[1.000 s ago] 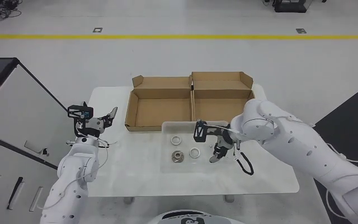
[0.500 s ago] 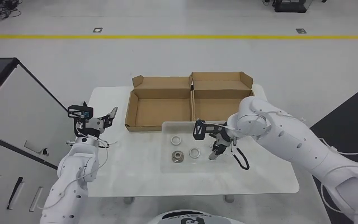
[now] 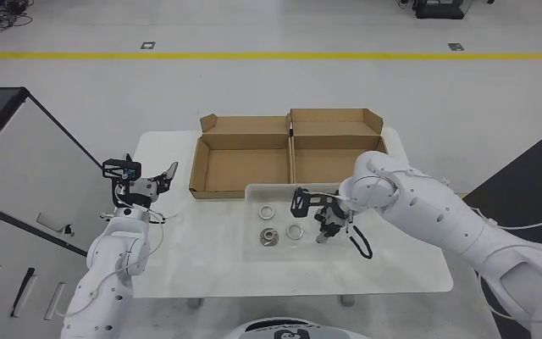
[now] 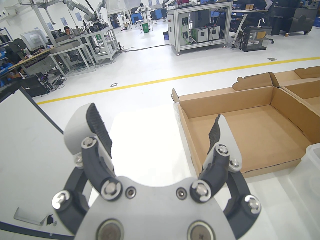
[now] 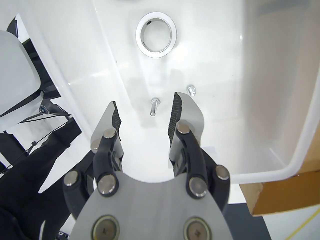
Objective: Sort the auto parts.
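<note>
Pale workshop floor crossed by a yellow line (image 3: 271, 56) lies behind a white surface (image 3: 195, 263) that carries all the parts. Over the left edge of this surface hangs the left tool (image 3: 161, 176), its two fingers (image 4: 96, 126) spread wide with nothing between them, pointing level toward the back, past the left side of the boxes. Next comes the left cardboard box (image 3: 240, 169), open with its flaps up, and pressed against its right wall stands the right cardboard box (image 3: 334, 161), also open; both sit at the back of the surface. Just in front of where they meet is a translucent white plastic bin (image 3: 271, 187), which holds the auto parts. In its left half lie a metal ring (image 3: 267, 211) toward the back and a flanged hub (image 3: 268, 236) toward the front, near each other but apart. A second metal ring (image 3: 295, 230) lies flat just right of the hub. Further right, the right tool (image 3: 326, 229) is down inside the bin, close to the floor. In its wrist view the jaws stand open on either side of a hex bolt (image 5: 153, 106) lying on its side on the bin floor, with a gap showing between the bolt and each pad. A smaller bolt (image 5: 191, 90) rests just beyond one fingertip, outside the jaws and close to the hex bolt.
</note>
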You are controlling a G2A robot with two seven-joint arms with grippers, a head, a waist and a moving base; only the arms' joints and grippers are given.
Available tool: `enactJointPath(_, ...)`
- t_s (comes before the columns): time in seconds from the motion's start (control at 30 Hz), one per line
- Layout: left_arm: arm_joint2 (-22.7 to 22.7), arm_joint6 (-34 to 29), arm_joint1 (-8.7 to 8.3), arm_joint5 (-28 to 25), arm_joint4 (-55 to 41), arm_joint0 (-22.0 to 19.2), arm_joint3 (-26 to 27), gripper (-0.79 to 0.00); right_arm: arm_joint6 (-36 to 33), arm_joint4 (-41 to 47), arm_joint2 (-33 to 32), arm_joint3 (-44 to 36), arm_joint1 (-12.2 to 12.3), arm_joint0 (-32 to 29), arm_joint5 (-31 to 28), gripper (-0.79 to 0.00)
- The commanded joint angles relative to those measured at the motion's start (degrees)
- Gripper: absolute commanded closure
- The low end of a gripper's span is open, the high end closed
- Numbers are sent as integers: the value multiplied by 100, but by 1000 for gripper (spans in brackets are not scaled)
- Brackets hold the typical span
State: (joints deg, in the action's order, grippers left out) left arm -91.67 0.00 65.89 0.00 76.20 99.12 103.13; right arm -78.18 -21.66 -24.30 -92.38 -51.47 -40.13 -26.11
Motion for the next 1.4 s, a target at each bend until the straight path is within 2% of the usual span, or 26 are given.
enactJointPath(0.0,0,0,0,0,0,0,0,-785,15,49,100,58,-14,49,-15,-459)
enactJointPath(0.33,0,0,0,0,0,0,0,-785,28,112,297,235,6,195,-28,-459)
enactJointPath(0.5,0,0,0,0,0,0,0,-785,56,118,343,231,32,182,-55,-388)
enactJointPath(0.6,0,0,0,0,0,0,0,-785,70,127,360,237,35,176,-70,-379)
enactJointPath(1.37,0,0,0,0,0,0,0,-785,161,226,674,618,-73,274,-161,-348)
